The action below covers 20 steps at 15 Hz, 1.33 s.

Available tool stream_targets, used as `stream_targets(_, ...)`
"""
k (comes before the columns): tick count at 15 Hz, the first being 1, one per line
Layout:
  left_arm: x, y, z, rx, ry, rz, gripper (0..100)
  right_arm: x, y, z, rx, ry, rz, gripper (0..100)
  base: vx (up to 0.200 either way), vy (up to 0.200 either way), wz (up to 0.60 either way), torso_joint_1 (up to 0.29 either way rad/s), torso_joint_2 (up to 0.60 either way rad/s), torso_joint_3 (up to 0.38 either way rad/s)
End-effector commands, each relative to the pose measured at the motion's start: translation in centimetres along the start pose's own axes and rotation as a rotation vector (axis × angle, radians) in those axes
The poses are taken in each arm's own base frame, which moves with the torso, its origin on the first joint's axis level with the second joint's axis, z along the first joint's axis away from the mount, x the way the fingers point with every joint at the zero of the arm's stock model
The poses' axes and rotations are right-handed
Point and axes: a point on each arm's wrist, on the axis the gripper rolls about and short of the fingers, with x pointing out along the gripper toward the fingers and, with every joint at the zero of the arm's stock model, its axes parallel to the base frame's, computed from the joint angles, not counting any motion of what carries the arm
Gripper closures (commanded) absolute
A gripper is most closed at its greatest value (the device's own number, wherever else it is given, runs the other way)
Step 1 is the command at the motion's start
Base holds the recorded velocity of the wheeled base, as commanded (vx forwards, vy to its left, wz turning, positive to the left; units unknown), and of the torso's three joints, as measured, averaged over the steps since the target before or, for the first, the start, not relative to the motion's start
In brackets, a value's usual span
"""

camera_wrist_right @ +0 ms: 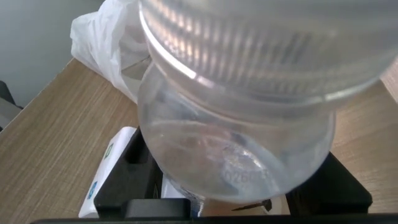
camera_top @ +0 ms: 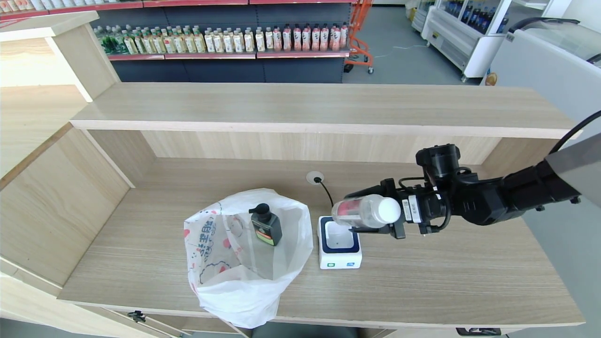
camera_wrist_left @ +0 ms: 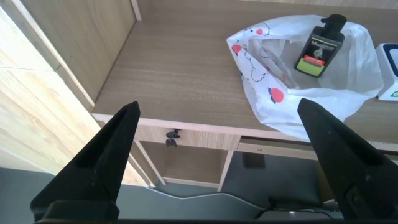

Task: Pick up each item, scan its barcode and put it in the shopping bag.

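Note:
My right gripper (camera_top: 375, 213) is shut on a clear plastic bottle (camera_top: 364, 211) with a white cap and pink label, held on its side just above the white and blue barcode scanner (camera_top: 340, 244). The bottle (camera_wrist_right: 242, 106) looms close in the right wrist view, with the scanner (camera_wrist_right: 118, 180) below it. A white shopping bag (camera_top: 244, 253) stands open left of the scanner, with a dark pump bottle (camera_top: 266, 225) inside. My left gripper (camera_wrist_left: 217, 155) hangs open off the counter's front edge, away from the bag (camera_wrist_left: 298, 68) and the pump bottle (camera_wrist_left: 320, 50).
The wooden counter (camera_top: 422, 281) has a raised back ledge and a side wall on the left. A black cable (camera_top: 324, 188) runs from a grommet to the scanner. Bare counter lies right of the scanner. Store shelves with drinks stand beyond.

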Motion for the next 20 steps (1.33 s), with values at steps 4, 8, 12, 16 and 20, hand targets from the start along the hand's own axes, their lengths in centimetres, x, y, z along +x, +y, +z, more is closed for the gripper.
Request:
stream_targets(4,0.0,0.0,0.0,0.000,-0.001,0.000,0,-0.2,1.6,-1.6,-0.030,0.012,0.013,100,0.000,0.000,0.00,0.000,0.00,0.000)
stream_targets(8,0.0,0.0,0.0,0.000,-0.001,0.000,0,0.3,1.9,-2.1,-0.046,0.006,0.020,100,0.000,0.000,0.00,0.000,0.00,0.000)
stream_targets(12,0.0,0.0,0.0,0.000,-0.001,0.000,0,0.8,1.6,-2.4,-0.067,-0.001,0.021,100,0.000,0.000,0.00,0.000,0.00,0.000)
stream_targets(16,0.0,0.0,0.0,0.000,-0.001,0.000,0,0.7,1.7,-2.5,-0.079,0.002,0.021,100,0.000,0.000,0.00,0.000,0.00,0.000)
stream_targets(20,0.0,0.0,0.0,0.000,-0.001,0.000,0,0.7,1.7,-2.5,-0.079,0.002,0.022,100,0.000,0.000,0.00,0.000,0.00,0.000)
